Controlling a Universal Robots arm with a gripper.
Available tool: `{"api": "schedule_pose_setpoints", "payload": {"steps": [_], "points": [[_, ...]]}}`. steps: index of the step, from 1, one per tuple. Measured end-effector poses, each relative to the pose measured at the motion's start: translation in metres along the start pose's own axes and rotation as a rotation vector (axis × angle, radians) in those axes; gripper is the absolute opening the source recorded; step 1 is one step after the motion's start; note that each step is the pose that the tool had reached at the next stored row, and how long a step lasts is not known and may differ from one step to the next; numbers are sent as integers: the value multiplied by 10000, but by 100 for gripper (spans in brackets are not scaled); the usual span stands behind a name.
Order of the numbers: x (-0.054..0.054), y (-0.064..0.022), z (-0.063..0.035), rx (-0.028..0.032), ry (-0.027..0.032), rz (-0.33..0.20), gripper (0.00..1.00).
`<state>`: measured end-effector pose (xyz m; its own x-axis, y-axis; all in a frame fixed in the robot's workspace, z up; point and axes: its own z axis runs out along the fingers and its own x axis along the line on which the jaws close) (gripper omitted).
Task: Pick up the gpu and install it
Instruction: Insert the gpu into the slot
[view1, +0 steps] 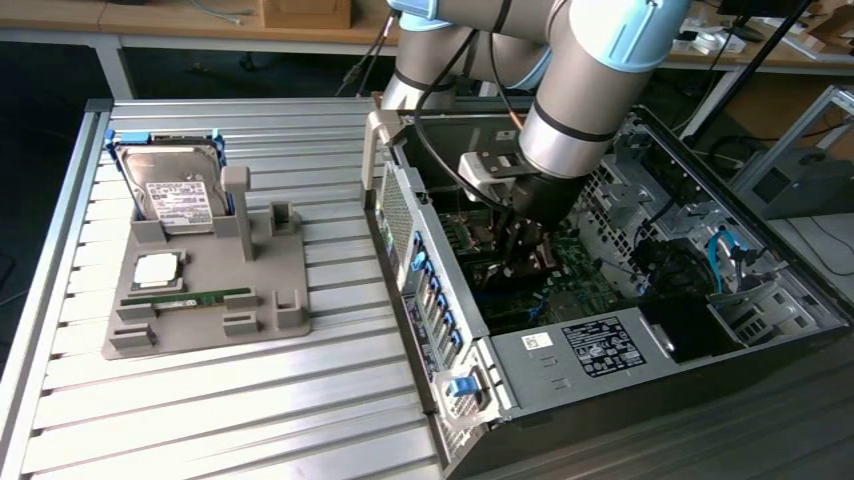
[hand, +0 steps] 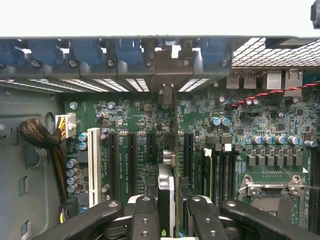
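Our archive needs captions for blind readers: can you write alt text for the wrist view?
The gripper holds the gpu edge-on over the green motherboard, in line with its dark expansion slots. Blue clips line the case wall beyond.

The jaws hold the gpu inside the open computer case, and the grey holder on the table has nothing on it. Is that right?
Not quite. The exterior view shows the grey holder carrying a hard drive and a RAM stick. The rest stands: the gripper holds the gpu in its jaws inside the computer case.

A lab: slatted aluminium bench (view1: 240, 400), opened computer case (view1: 587, 350), cluttered desks (view1: 200, 28).
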<state>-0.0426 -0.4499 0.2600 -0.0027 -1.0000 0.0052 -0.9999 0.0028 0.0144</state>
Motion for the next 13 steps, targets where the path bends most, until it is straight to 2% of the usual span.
{"api": "schedule_pose_setpoints", "payload": {"steps": [4,6,13], "points": [[0,0,2,2,-4,0,27],[7,1,3,2,-25,1,27],[11,0,2,1,-25,0,27]]}}
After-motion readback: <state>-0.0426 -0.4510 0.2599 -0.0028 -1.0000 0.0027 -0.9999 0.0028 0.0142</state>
